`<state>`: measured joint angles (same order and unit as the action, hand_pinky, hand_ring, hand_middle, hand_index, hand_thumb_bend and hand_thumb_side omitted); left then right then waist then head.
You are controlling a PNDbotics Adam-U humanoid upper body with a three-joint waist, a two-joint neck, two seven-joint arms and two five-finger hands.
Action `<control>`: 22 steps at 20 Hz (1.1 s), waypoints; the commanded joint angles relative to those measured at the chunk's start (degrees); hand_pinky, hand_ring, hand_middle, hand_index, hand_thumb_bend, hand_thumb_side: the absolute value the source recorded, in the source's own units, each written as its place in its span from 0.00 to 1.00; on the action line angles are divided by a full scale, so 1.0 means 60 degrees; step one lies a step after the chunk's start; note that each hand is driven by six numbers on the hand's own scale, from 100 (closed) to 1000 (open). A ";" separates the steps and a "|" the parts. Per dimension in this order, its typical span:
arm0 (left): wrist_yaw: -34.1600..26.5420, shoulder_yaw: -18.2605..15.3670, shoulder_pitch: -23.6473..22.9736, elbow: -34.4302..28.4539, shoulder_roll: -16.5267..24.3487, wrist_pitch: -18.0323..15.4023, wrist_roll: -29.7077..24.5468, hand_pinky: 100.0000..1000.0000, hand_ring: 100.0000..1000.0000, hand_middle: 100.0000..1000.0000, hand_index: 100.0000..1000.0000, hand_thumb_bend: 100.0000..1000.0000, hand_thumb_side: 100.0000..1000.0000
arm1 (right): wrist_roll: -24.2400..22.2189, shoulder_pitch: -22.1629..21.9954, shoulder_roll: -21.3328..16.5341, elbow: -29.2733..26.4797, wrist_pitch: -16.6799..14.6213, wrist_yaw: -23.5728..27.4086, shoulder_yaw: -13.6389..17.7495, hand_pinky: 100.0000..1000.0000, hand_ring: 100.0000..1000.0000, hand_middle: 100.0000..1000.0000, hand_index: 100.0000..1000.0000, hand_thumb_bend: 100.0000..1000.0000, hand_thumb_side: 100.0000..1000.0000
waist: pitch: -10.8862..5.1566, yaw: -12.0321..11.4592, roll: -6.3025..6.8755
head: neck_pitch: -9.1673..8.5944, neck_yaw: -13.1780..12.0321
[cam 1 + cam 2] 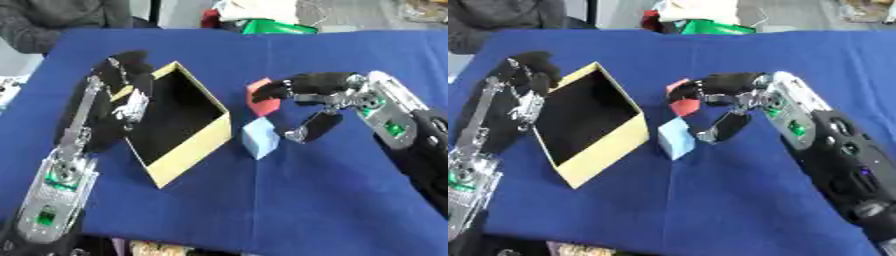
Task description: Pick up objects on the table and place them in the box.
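My left hand (122,92) hovers above the left rim of the box (188,152), fingers partly open. The box sits open and looks empty. Just right of it lies the light blue block (260,137), then the red block (262,97), which my right hand (319,100) is reaching over, fingers open. I judge this the reach; next comes a grasp, lift and carry leftward.
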<state>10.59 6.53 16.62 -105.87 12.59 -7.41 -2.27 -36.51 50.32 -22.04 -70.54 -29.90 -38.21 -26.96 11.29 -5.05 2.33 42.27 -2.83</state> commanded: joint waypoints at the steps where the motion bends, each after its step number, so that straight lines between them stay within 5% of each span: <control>1: 0.0046 -0.0037 0.0077 -0.0175 0.0064 -0.0008 -0.0007 0.63 0.61 0.58 0.79 0.08 0.51 | -0.0575 0.0112 -0.0253 -0.0520 -0.0460 0.0170 -0.0075 0.87 0.96 0.95 1.00 0.00 0.34 | -0.0188 0.0024 -0.0021 | -0.0053 -0.0028; 10: 0.0072 -0.0055 0.0062 -0.0182 0.0079 -0.0010 0.0008 0.63 0.61 0.58 0.79 0.09 0.51 | -0.1296 -0.0090 -0.0477 -0.1502 -0.0425 0.0656 -0.0461 0.87 0.94 0.89 0.99 0.00 0.35 | -0.0219 0.0136 -0.0055 | -0.0038 -0.0089; 22: 0.0075 -0.0053 0.0103 -0.0195 0.0066 -0.0007 0.0007 0.63 0.61 0.58 0.79 0.09 0.51 | -0.1766 -0.0186 -0.0207 -0.1244 -0.0468 0.0712 -0.0663 0.86 0.94 0.90 0.99 0.00 0.37 | -0.0173 0.0001 -0.0057 | -0.0079 -0.0061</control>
<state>10.88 6.51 16.58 -105.96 12.59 -7.41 -2.26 -40.31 48.36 -23.15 -77.79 -26.12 -34.17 -31.14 10.97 -4.99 2.01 42.27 -3.31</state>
